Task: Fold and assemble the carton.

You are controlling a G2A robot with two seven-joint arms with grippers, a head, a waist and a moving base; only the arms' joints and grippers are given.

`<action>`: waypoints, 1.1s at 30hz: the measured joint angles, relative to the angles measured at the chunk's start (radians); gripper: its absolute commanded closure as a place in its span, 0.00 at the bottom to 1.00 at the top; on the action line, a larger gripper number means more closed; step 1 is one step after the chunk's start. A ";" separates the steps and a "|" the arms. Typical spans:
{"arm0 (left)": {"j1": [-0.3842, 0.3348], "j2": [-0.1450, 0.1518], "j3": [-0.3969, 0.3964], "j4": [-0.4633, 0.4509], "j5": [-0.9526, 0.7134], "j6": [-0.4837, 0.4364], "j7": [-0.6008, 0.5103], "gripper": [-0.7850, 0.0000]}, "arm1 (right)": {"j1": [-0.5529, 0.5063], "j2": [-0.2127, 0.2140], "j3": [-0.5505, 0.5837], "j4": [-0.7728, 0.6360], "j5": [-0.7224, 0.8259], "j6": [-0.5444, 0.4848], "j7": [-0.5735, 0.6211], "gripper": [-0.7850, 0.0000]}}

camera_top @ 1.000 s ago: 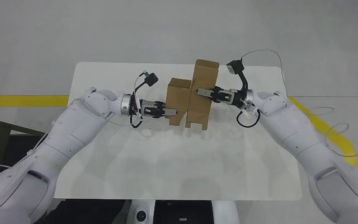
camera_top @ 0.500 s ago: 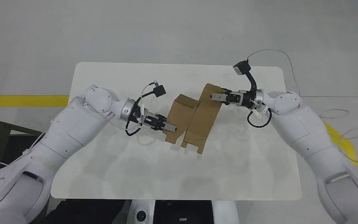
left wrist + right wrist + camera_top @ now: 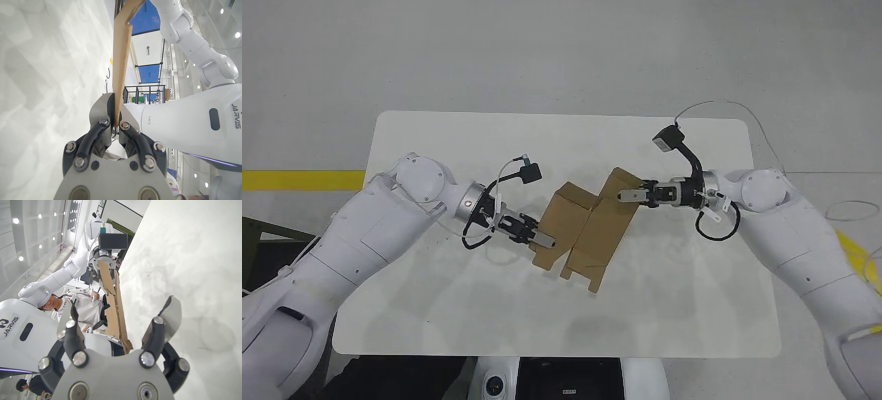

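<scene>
A flattened brown carton hangs slanted above the middle of the white table, spanning the gap between both arms. My left gripper is shut on its near-left edge; the left wrist view shows the cardboard pinched edge-on in that gripper. My right gripper is at the carton's far-right corner. In the right wrist view this gripper stands open, with the carton's edge running between its spread fingers and touching neither pad.
The table's right edge runs beneath my right arm, and bare tabletop spreads in front of the carton. A yellow floor line runs past the table on the left.
The carton has swung from upright panels to a slanted, flatter sheet and shifted toward the table's front. My left gripper moved forward with it, and my right gripper also moved forward and opened at the far corner.
</scene>
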 measured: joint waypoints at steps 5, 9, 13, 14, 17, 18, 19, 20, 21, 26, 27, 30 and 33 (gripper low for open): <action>-0.002 0.008 0.009 -0.007 -0.013 0.003 -0.003 1.00 | -0.007 0.007 -0.002 -0.023 0.010 0.013 0.014 0.74; -0.004 0.014 0.013 -0.007 -0.017 -0.004 0.004 1.00 | -0.009 0.008 -0.010 -0.036 0.031 0.020 0.020 0.93; -0.007 0.017 0.017 -0.010 -0.025 -0.006 0.006 1.00 | -0.006 0.009 -0.014 -0.037 0.040 0.017 0.017 1.00; -0.009 0.018 0.018 -0.010 -0.028 -0.006 0.006 0.82 | -0.005 0.009 -0.015 -0.036 0.042 0.016 0.016 1.00; -0.014 0.020 0.013 -0.001 -0.030 -0.026 0.025 0.00 | -0.001 0.009 -0.016 -0.032 0.050 0.010 0.011 1.00; -0.015 0.021 0.010 0.001 -0.032 -0.038 0.037 0.00 | 0.000 0.009 -0.016 -0.030 0.051 0.008 0.008 1.00; -0.015 0.022 0.005 0.004 -0.036 -0.051 0.050 0.00 | 0.000 0.009 -0.015 -0.026 0.051 0.003 0.003 1.00; -0.014 0.023 -0.003 0.008 -0.042 -0.070 0.069 0.00 | 0.001 0.010 -0.013 -0.019 0.051 -0.005 -0.005 1.00; -0.014 0.024 -0.008 0.009 -0.044 -0.085 0.084 0.00 | 0.001 0.010 -0.012 -0.015 0.050 -0.012 -0.012 1.00; 0.001 0.033 -0.044 0.028 -0.038 -0.188 0.187 0.00 | 0.003 0.008 0.001 0.018 0.034 -0.070 -0.070 1.00; 0.005 0.034 -0.050 0.035 -0.031 -0.207 0.206 0.00 | 0.004 0.007 0.003 0.022 0.032 -0.080 -0.080 1.00; 0.021 0.035 -0.065 0.050 -0.017 -0.254 0.253 0.00 | 0.006 0.002 0.013 0.037 0.027 -0.114 -0.114 1.00; 0.034 0.032 -0.072 0.055 -0.021 -0.263 0.264 0.00 | 0.007 -0.002 0.026 0.053 0.017 -0.145 -0.145 1.00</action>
